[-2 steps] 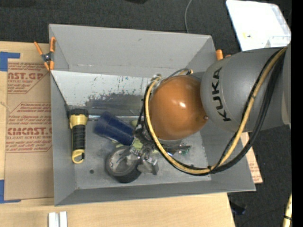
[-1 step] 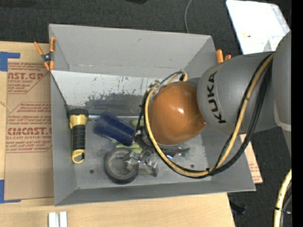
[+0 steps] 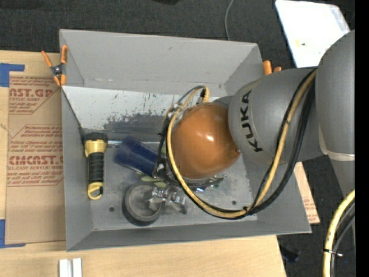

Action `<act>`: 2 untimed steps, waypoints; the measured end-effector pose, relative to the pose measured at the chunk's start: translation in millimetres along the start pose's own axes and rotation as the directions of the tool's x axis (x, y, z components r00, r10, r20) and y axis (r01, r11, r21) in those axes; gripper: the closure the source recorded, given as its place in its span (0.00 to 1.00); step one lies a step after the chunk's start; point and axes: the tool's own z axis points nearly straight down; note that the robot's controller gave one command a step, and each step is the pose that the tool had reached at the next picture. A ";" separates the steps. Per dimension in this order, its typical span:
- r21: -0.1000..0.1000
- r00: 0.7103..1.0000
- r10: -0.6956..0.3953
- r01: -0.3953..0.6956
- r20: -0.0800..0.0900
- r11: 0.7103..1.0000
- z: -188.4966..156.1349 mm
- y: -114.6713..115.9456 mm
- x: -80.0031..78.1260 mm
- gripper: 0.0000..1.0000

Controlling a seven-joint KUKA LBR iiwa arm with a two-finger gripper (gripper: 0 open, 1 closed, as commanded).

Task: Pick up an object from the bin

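My gripper (image 3: 166,196) is low in the front middle of the bin, its metal tip showing below the arm's orange dome. It sits right at the right edge of a round dark ring-shaped thing with a clear centre (image 3: 138,205), which lies flat on the bin floor. Whether they touch I cannot tell. A dark blue oblong thing (image 3: 135,154) lies just behind the gripper, tilted, with its right end hidden under the dome. Some small greenish bits (image 3: 151,179) lie between the blue thing and the ring.
A black tool with yellow ends (image 3: 94,166) lies lengthwise along the bin's left wall. The arm and its orange dome cover the right half of the bin floor, and a cable loops round the dome down to the front right.
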 end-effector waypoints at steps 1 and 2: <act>-0.003 0.994 -0.107 0.107 0.005 0.994 -3.1 -4.7 6.1 1.00; -0.007 0.996 -0.091 0.091 0.002 0.996 -81.4 0.0 -14.1 1.00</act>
